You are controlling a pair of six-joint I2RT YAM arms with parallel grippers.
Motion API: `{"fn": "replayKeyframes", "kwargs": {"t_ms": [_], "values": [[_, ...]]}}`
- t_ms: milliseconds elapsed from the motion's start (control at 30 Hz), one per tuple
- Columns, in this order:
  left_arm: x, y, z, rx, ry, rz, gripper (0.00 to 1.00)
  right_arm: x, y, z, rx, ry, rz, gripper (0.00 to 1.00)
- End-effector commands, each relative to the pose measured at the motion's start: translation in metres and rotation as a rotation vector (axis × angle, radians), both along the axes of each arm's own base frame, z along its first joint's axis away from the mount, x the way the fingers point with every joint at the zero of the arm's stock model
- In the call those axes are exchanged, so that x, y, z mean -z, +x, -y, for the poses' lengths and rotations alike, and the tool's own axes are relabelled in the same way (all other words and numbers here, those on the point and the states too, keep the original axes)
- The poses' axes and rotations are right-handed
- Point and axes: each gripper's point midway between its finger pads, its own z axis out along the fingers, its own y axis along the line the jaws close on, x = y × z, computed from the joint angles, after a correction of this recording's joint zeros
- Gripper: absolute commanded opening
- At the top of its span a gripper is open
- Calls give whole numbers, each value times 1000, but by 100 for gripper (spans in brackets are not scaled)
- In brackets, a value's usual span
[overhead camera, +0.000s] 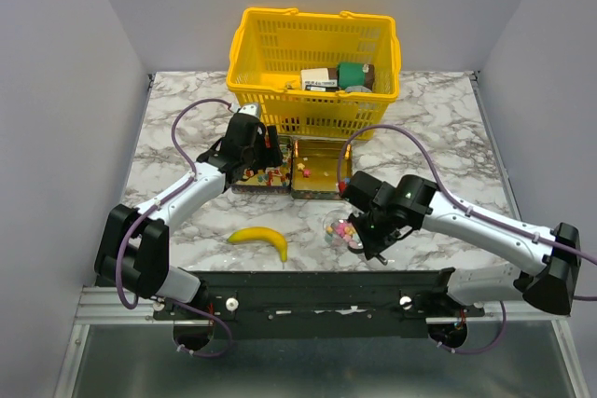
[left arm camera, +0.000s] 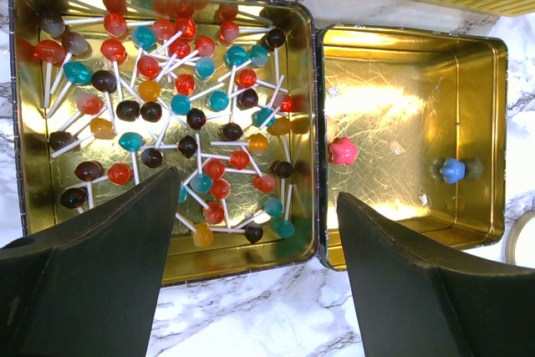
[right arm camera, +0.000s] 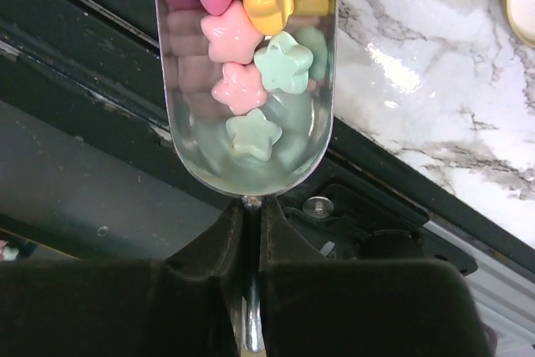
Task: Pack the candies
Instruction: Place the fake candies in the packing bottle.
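Well, my right jaws are clamped on the thin handle of a metal scoop (right arm camera: 192, 156) — its far end cut off — loaded with star-shaped candies (right arm camera: 232, 35). My left jaws gape above the lollipop tin (left arm camera: 25, 123); three more candies lie in the gold tray (left arm camera: 481, 81) beside it, yellow basket (overhead camera: 280, 44) just behind.

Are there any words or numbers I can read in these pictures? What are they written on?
No text here can be read.
Dark label on the white box in the yellow basket: pale marks, too small and blurred to read.
The green box beside it: nothing legible.
The gold tins, lollipops, candies, scoop and banana: no writing shows.
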Motion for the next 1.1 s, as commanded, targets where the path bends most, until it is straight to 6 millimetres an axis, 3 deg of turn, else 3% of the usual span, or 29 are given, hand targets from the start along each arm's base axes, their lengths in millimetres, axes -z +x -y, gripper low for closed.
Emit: {"fn": "replayKeyframes", "kwargs": {"t_ms": [0, 300, 833, 1067], "values": [[-10, 4, -1, -5, 6, 43, 86, -4, -12, -10, 35, 43, -111, 1], [-18, 3, -7, -33, 2, 72, 86, -12, -5, -14, 136, 126, -238, 1], [-23, 1, -9, -38, 2, 81, 86, -23, -11, -20, 256, 256, -480, 1], [-20, 2, -6, -25, -3, 68, 86, -34, -25, -33, 304, 392, -663, 1]]}}
